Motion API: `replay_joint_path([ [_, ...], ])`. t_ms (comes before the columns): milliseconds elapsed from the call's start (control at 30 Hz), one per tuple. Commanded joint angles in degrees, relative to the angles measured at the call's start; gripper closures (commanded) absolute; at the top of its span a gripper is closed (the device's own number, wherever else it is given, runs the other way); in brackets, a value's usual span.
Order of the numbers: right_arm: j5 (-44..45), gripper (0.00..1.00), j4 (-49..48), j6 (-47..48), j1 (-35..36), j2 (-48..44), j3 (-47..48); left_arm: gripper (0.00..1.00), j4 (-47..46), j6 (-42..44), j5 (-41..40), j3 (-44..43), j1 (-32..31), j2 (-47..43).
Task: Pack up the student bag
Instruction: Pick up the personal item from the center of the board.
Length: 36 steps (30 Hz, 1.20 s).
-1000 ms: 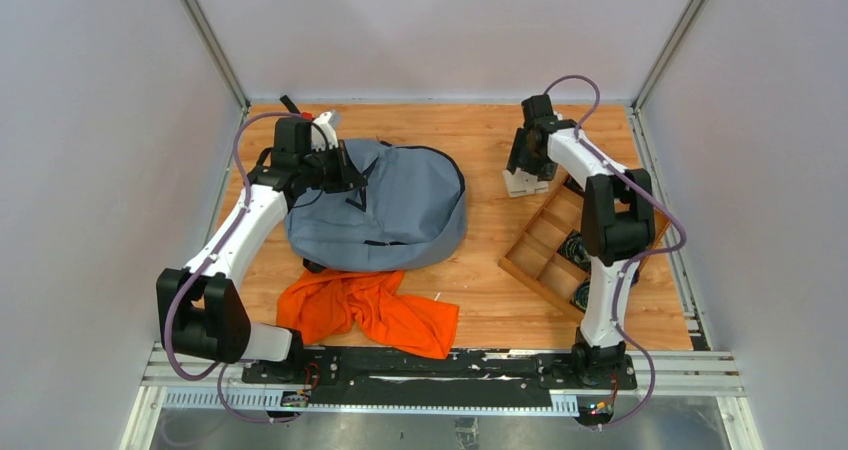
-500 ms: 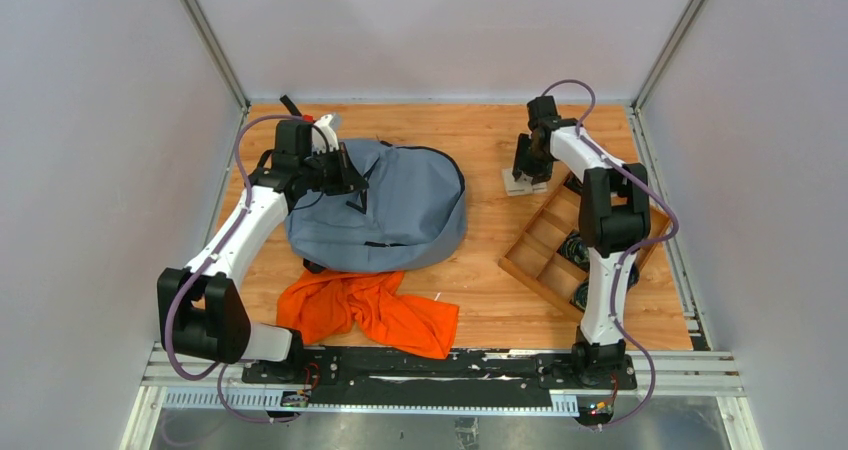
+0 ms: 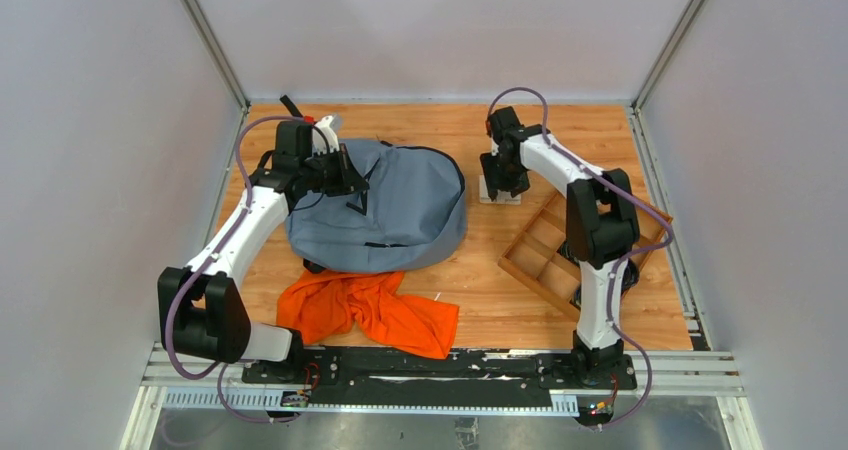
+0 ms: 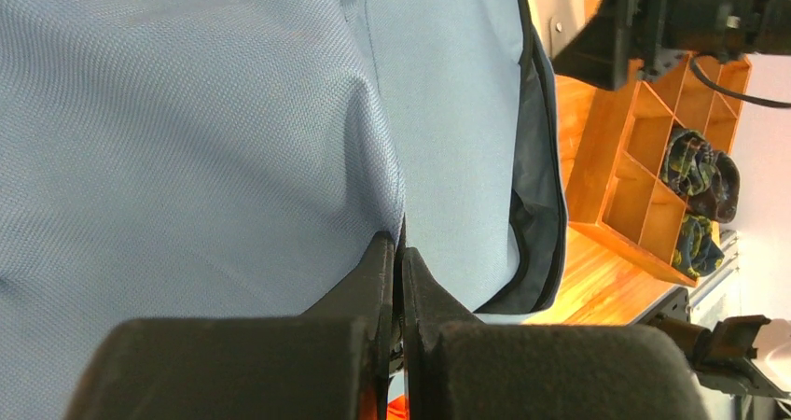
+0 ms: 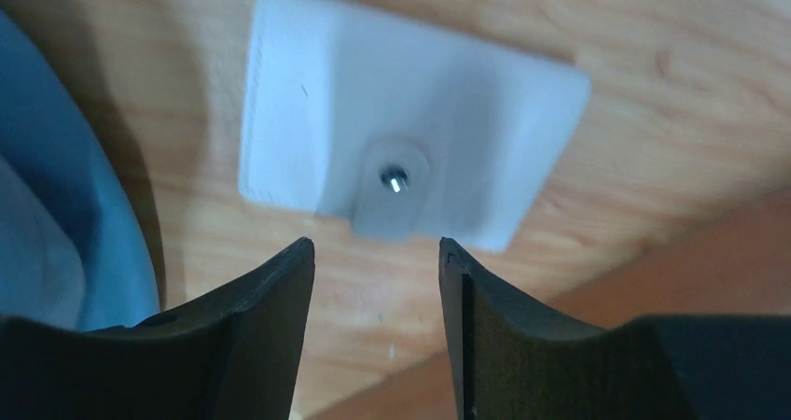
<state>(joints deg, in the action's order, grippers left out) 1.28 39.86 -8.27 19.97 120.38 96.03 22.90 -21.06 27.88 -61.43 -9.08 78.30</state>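
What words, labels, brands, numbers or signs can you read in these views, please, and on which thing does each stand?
None: no readable text in any view.
student bag: plain grey-blue fabric, no logo showing.
white plate: only a small metal screw, no marking.
wooden tray, orange cloth: unmarked.
base rail: small fittings, too small to read.

orange cloth (image 3: 365,310) | wooden tray (image 3: 538,242) (dark rolls (image 4: 695,163) inside) | white block (image 5: 410,131)
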Motion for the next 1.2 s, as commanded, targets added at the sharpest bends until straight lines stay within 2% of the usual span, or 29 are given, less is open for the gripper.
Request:
replay_joint_path([
  [0, 1.1, 0.4, -1.7, -0.4, -1.5, -9.4, -4.9, 1.0, 0.0, 0.2, 2.4, 0.1, -0.2, 0.3],
  [67, 0.7, 0.29, -2.1, -0.2, -2.9, -9.2, -4.5, 1.0, -0.3, 0.2, 2.4, 0.5, -0.2, 0.1],
  [133, -0.3, 0.22, -1.4, 0.1, -4.6, -7.0, -2.4, 1.0, -0.1, 0.0, 2.6, 0.8, -0.2, -0.2],
  [367, -8.6, 0.19, 4.5, 0.2, -7.1, 5.2, 14.8, 1.0, 0.7, 0.7, 2.3, 1.6, -0.2, -2.1],
  [467, -8.8, 0.13, 6.4, -0.6, -7.2, 10.2, 21.6, 1.0, 0.3, 0.7, 2.0, 2.3, -0.2, -3.3],
  [667, -10.7, 0.13, 6.6, -2.7, -7.3, 16.2, 26.7, 1.0, 0.4, 0.3, 2.7, 2.4, -0.2, -2.8],
  [767, -17.9, 0.12, 5.1, -3.6, -7.8, 15.0, 22.4, 1.0, 0.3, 0.4, 2.5, 2.4, -0.2, -2.9],
  [900, -26.2, 0.11, -3.5, -6.9, -8.6, 8.5, 6.7, 1.0, 0.3, 0.4, 2.9, 2.3, -0.2, -2.4],
  [1067, -26.6, 0.11, -12.0, -9.5, -8.3, -1.9, -9.9, 1.0, -0.2, 0.3, 3.4, 3.1, -0.2, -2.0],
  [1167, -21.4, 0.11, -11.8, -7.8, -6.8, -6.2, -14.3, 1.0, -1.4, -0.5, 4.0, 3.8, -0.2, -2.1],
])
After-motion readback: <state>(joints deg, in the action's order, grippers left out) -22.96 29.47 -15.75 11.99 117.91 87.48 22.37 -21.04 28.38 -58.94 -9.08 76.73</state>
